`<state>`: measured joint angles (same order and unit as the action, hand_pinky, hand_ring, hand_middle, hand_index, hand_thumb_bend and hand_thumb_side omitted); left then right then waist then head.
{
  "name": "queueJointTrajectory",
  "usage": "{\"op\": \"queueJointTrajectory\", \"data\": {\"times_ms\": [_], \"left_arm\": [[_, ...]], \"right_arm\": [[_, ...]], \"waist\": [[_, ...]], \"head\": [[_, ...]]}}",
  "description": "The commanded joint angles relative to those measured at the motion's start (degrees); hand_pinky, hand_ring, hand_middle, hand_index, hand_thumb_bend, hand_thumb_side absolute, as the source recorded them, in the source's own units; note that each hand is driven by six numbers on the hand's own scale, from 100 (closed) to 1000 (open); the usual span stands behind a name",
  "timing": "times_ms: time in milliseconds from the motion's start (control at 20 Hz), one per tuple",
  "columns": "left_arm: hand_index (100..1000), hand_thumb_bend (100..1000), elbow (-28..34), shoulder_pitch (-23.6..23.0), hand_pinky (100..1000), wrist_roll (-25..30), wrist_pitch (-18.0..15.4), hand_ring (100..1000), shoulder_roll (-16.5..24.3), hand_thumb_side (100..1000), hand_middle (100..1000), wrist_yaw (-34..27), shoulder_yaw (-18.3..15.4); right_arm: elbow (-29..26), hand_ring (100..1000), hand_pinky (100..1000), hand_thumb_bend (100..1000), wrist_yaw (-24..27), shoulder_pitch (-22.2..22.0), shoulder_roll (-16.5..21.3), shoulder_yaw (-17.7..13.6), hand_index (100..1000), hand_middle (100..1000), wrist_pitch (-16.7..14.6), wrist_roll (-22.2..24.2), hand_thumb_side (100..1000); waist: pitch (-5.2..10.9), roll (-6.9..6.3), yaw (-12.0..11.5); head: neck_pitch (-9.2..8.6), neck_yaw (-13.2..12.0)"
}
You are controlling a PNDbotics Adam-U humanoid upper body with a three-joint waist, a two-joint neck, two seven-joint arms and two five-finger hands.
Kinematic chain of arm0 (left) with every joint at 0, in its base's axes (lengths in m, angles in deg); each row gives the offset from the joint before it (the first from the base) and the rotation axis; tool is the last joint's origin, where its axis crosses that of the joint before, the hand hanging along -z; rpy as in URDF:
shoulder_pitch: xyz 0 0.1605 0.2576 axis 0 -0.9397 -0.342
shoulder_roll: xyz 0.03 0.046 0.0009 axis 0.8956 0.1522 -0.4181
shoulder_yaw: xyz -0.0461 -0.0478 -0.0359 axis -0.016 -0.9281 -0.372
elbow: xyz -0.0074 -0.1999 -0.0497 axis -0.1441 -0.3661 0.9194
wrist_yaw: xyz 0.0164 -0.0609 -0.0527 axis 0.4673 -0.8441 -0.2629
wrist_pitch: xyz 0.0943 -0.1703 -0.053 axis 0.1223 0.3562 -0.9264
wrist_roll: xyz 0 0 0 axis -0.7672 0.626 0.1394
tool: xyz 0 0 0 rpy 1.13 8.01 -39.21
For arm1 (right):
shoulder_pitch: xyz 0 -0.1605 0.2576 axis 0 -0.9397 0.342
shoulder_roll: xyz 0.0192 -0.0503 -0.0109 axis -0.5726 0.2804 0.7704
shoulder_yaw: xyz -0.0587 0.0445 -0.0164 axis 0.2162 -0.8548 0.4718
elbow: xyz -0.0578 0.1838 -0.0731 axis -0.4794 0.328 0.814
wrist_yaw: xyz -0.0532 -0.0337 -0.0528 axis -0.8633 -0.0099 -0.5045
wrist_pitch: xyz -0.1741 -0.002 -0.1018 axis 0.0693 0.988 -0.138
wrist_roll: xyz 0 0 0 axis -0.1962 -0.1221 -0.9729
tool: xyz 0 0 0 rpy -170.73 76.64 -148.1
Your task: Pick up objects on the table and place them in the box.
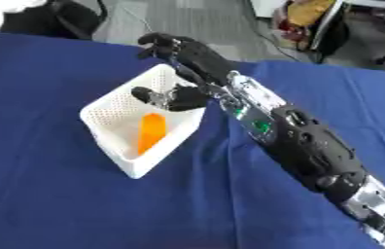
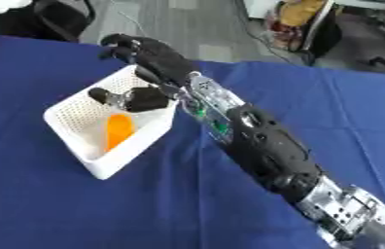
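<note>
A white perforated box (image 1: 113,111) stands on the blue table, left of the middle. Inside it lies an orange, cup-like object (image 1: 151,132), leaning toward the box's right wall. My right hand (image 1: 192,57) hovers over the far right corner of the box. Its fingers stretch out past the far rim and its thumb (image 1: 158,96) hangs over the inside. The hand is open and holds nothing. The black and silver right arm (image 1: 302,141) runs diagonally in from the lower right. My left hand shows in neither view.
Blue cloth (image 1: 51,194) covers the table all around the box. Beyond the far edge are grey floor, a black chair (image 1: 56,17) at the upper left and a yellow item (image 1: 306,12) at the upper right.
</note>
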<state>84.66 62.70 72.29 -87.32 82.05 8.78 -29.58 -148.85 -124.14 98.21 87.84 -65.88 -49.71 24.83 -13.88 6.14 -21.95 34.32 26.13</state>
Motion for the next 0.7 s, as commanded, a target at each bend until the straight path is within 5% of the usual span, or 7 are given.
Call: {"op": "queueJointTrajectory", "data": {"times_ms": [50,250,300,500,700], "left_arm": [[870,179,0.82,-0.1,903,0.14,-0.07,803,1.71,927,889,0.52,-0.46],[867,176,0.82,-1.63,903,0.09,0.01,803,3.3,928,889,1.34,-0.72],[861,168,0.82,-2.31,905,0.17,0.15,806,4.16,932,889,1.8,-0.82],[856,163,0.82,-5.42,906,0.37,1.0,805,7.2,936,888,3.94,-1.39],[849,156,0.82,-8.55,906,-0.04,1.26,806,9.59,939,887,5.63,-1.95]], "right_arm": [[-4.67,693,524,439,3.76,-2.64,0.86,-1.09,768,793,0.48,-1.47,1000],[-13.86,578,352,420,8.68,-11.2,1.82,-2.03,721,719,2.22,-2.99,1000],[-16.91,488,182,354,9.8,-14.81,2.04,-2.49,681,646,2.46,-3.49,1000],[-29.32,418,100,305,14.79,-30.03,2.0,-6.25,657,586,3.33,-3.01,1000],[-31.04,393,100,226,16.9,-34.93,-2.02,-11.4,629,551,4.79,-3.45,1000]], "waist": [[1.41,-0.75,0.82],[2.09,-1.0,2.84],[2.39,-1.08,3.73],[3.85,-1.4,6.86],[5.19,-2.04,9.45]], "head": [[-0.28,-1.06],[-0.7,-3.65],[-0.77,-5.35],[0.54,-10.69],[2.44,-14.38]]}}
